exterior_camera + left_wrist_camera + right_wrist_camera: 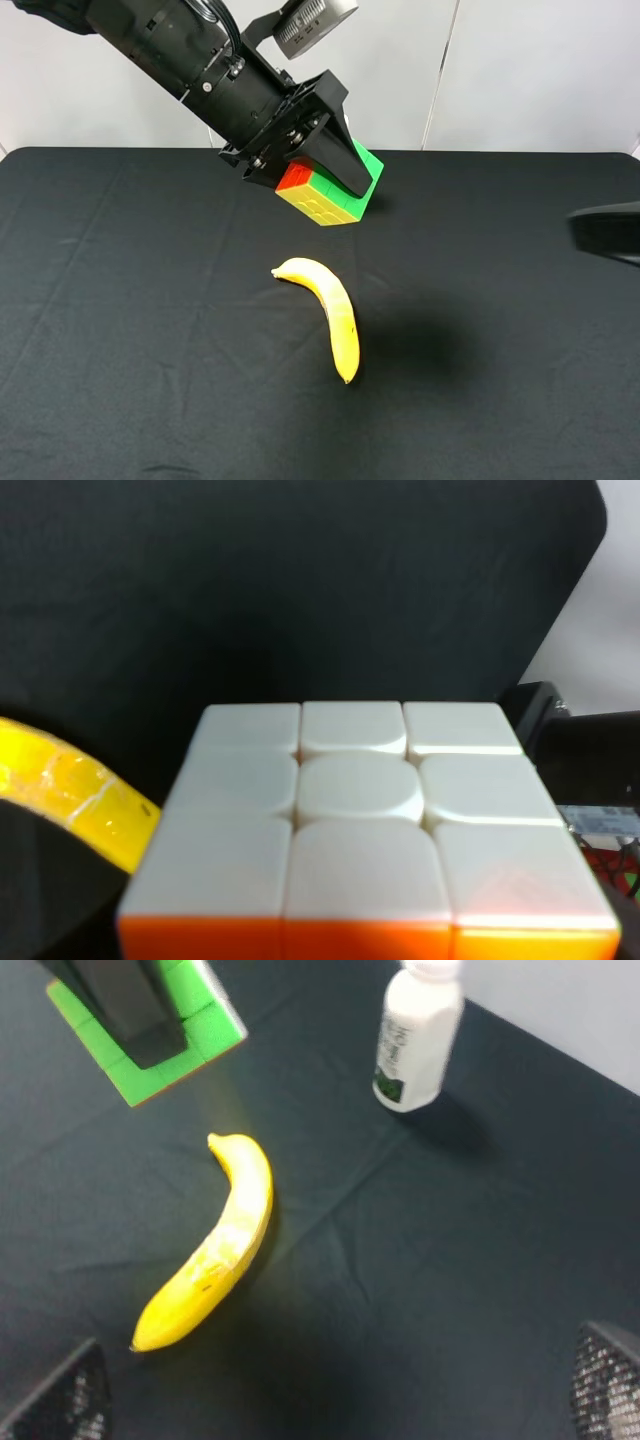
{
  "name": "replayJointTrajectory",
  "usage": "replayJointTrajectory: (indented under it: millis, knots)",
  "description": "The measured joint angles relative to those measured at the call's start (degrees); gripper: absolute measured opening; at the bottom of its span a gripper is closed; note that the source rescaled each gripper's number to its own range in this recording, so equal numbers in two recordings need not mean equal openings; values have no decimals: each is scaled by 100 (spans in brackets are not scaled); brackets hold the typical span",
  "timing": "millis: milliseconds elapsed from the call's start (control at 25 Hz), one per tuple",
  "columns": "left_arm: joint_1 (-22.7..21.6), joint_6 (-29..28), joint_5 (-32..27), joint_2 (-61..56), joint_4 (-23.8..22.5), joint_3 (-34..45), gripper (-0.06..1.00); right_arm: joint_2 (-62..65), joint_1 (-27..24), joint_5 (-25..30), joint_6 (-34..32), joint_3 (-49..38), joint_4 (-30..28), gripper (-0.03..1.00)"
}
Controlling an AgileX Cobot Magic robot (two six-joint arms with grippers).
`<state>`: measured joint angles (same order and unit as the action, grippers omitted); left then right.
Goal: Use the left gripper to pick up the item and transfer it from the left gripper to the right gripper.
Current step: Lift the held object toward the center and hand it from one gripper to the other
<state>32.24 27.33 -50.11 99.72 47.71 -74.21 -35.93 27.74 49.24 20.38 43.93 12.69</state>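
Pick-up done, hand-over pending. The left gripper (335, 185), its arm slanting down from the upper left, clamped the cube (318, 207) in the air above the table (120, 350), beyond the banana (330, 310). The right gripper (335, 1400), jaws spread wide, was moving, still well apart; next it would need to approach the cube's free faces.

The cube (322, 205) is gleaming as smooth, glossy plastic. The black cloth (150, 350) is lying matt and creased. At its six o'clock, the banana (335, 315) is shining smooth; the bottle (418, 1035) is showing white plastic.
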Motion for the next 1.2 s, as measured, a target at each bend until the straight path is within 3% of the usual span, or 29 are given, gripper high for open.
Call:
replayJointTrajectory:
  millis: [360, 560, 1200]
  knots:
    - [0, 0, 0, 0, 144, 0, 0, -1266, 1239, -1297, 187, 0, -315, 100]
    - [0, 0, 0, 0, 160, 0, 0, -1788, 1639, -1777, 370, 0, -358, 100]
    - [0, 0, 0, 0, 172, 0, 0, -2844, 1772, -3135, 422, 0, -481, 100]
